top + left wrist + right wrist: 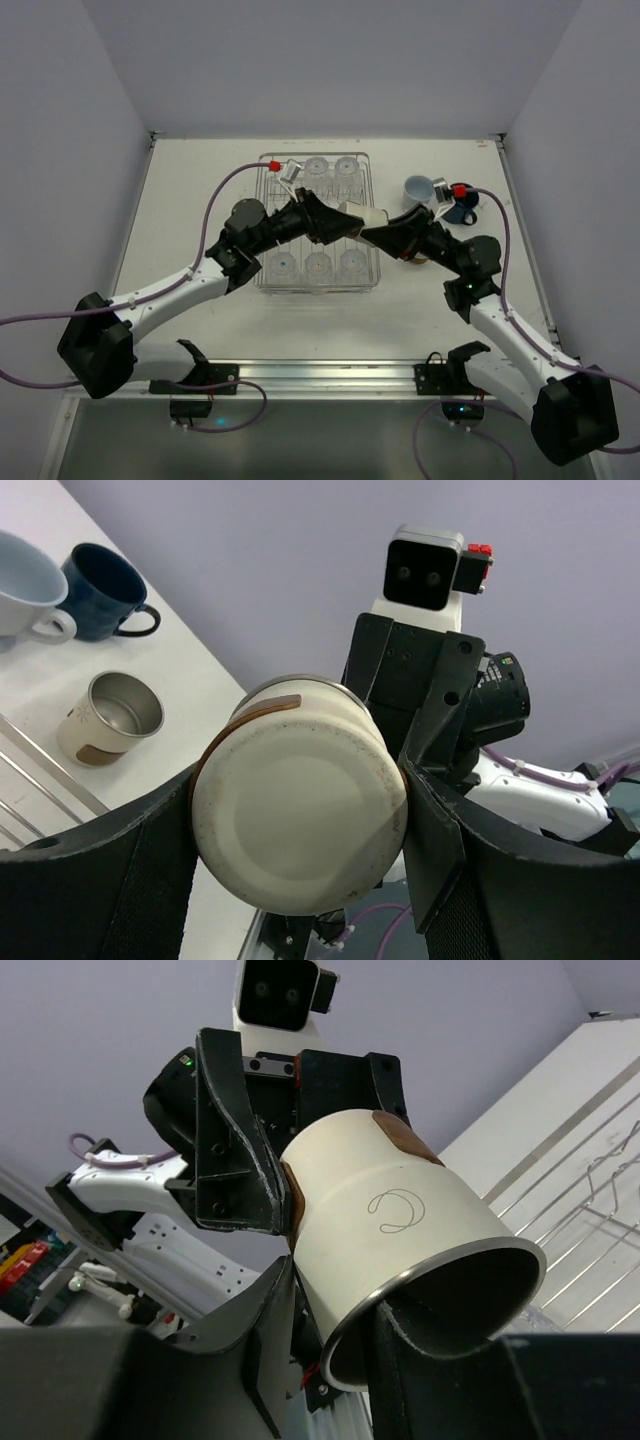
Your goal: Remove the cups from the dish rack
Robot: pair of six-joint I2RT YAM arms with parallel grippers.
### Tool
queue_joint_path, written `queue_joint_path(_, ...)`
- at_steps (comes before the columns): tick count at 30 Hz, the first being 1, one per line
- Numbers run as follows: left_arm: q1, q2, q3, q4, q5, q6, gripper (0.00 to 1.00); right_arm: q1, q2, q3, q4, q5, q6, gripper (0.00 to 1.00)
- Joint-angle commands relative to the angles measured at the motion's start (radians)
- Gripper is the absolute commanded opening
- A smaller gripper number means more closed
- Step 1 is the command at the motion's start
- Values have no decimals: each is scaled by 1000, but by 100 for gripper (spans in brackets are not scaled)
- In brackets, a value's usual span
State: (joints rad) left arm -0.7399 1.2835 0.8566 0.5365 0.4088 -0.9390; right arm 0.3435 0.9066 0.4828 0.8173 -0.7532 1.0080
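A beige cup with a brown band (357,213) hangs on its side above the silver wire dish rack (265,278). My left gripper (337,222) is shut on its base end; in the left wrist view (300,815) the fingers press both sides of the cup (300,800). My right gripper (378,236) is closing on the cup's rim. In the right wrist view (340,1300) one finger is inside the mouth and one is outside the wall of the cup (400,1210). Several clear tumblers (318,264) stand in the rack.
A pale blue-grey cup (418,188) and a dark blue mug (460,212) stand on the table right of the rack. They also show in the left wrist view, pale cup (25,585) and mug (100,590), with a second beige cup (110,717) beside them.
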Motion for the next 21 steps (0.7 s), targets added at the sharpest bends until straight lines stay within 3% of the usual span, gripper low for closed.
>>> queue_joint_path(1, -1, -50, -34, 144, 35, -49, 48, 11, 31, -6, 281, 0, 124, 31)
queue_joint_path(4, -4, -64, -31, 131, 25, -40, 58, 14, 57, -15, 365, -3, 182, 14)
queue_joint_path(5, -3, -65, -30, 129, 28, -37, 71, 14, 58, -13, 368, -6, 190, 4)
queue_joint_path(7, -3, -73, -24, 114, 38, -15, 85, 15, 48, -26, 384, 8, 204, 0)
queue_joint_path(8, 0, -81, -15, 88, 36, 2, 99, 15, 32, -48, 382, 56, 201, 0)
queue_joint_path(9, 0, -99, -2, 51, 22, 31, 100, 14, 12, -49, 317, 72, 179, 0)
queue_joint_path(11, 1, -125, 59, -123, -42, 139, 100, 14, -64, -24, 144, 109, 98, 0)
queue_joint_path(12, 0, -137, 76, -172, -66, 173, 100, 15, -87, 18, -54, 126, 5, 0)
queue_joint_path(13, 0, -163, 102, -258, -91, 230, 100, 15, -109, 36, -137, 144, -34, 0)
queue_joint_path(17, 1, -228, 133, -420, -214, 336, 100, 14, -184, 144, -513, 244, -218, 0)
queue_joint_path(18, 2, -258, 139, -458, -235, 365, 100, 12, -184, 222, -717, 323, -315, 0)
queue_joint_path(21, 1, -332, 163, -640, -329, 483, 100, 11, -126, 374, -1076, 511, -477, 0)
